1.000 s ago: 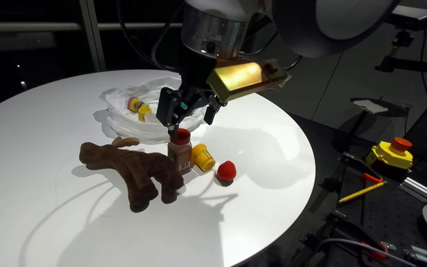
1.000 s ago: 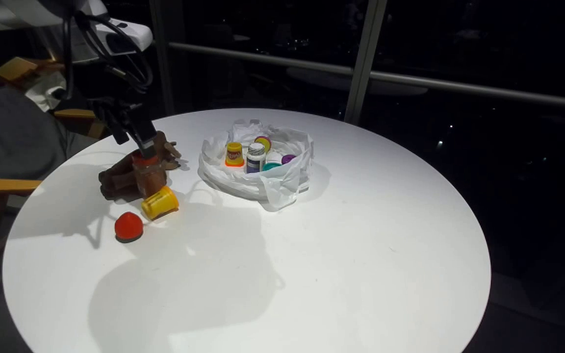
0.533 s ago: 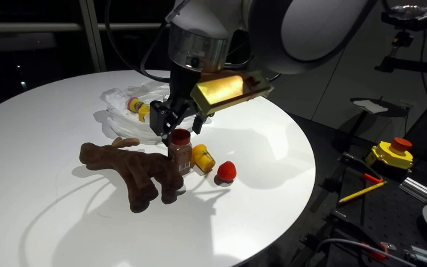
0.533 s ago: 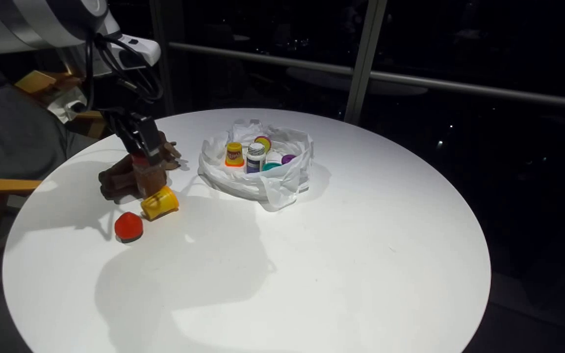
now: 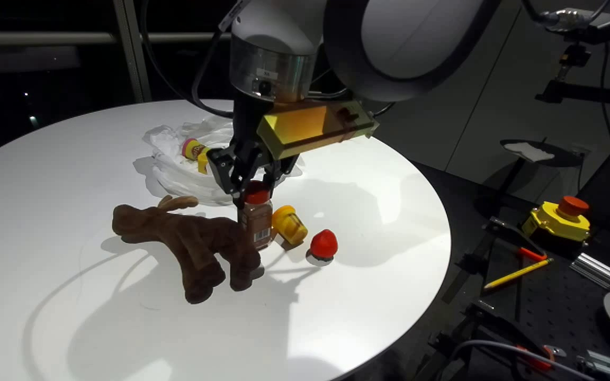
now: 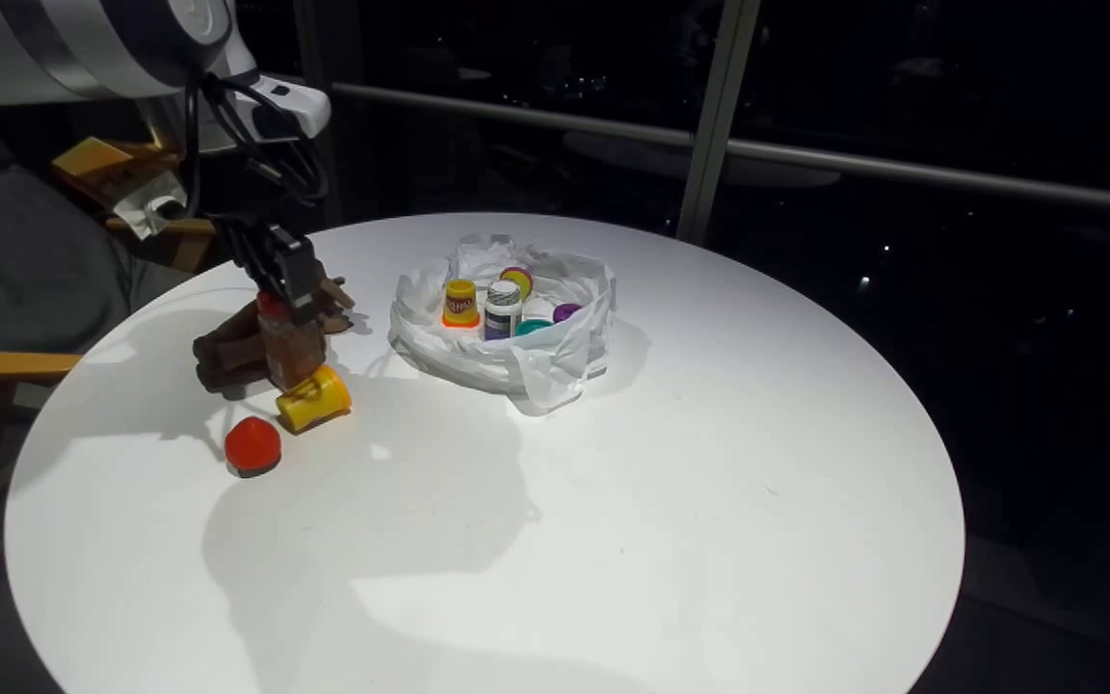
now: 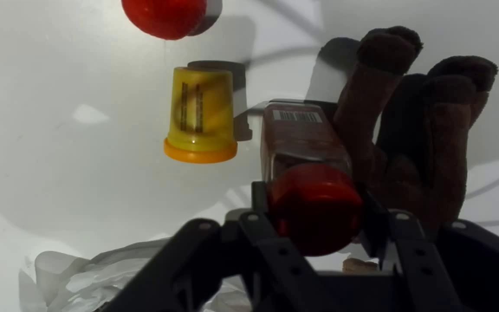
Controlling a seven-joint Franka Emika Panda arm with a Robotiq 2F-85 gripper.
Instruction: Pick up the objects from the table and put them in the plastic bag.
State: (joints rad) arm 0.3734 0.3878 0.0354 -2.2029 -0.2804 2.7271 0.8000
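1. Fingers (image 7: 259, 197) have drawn in on the lid (image 7: 316, 203) of the jar (image 5: 258, 217) since the earlier frames, when they stood wide apart; hand (image 5: 255, 194) shifted slightly. Yellow tub (image 7: 202, 112) and red piece (image 5: 324, 244) unmoved.
2. Step in hand, as I judge it: securing the jar. Jar upright, close beside the brown toy (image 5: 188, 235). Its base is still on the table (image 6: 709, 482).
3. Next move calls for a straight lift clear of the toy, then a carry across and a lowering into the bag (image 6: 463, 361), near the bottle (image 6: 503, 313).
4. Hand: gap narrowed to about the lid's width, a finger each side; apparently grasping the jar by its lid. Firmness not shown.
5. Remaining on table: yellow tub on its side, red piece, toy.
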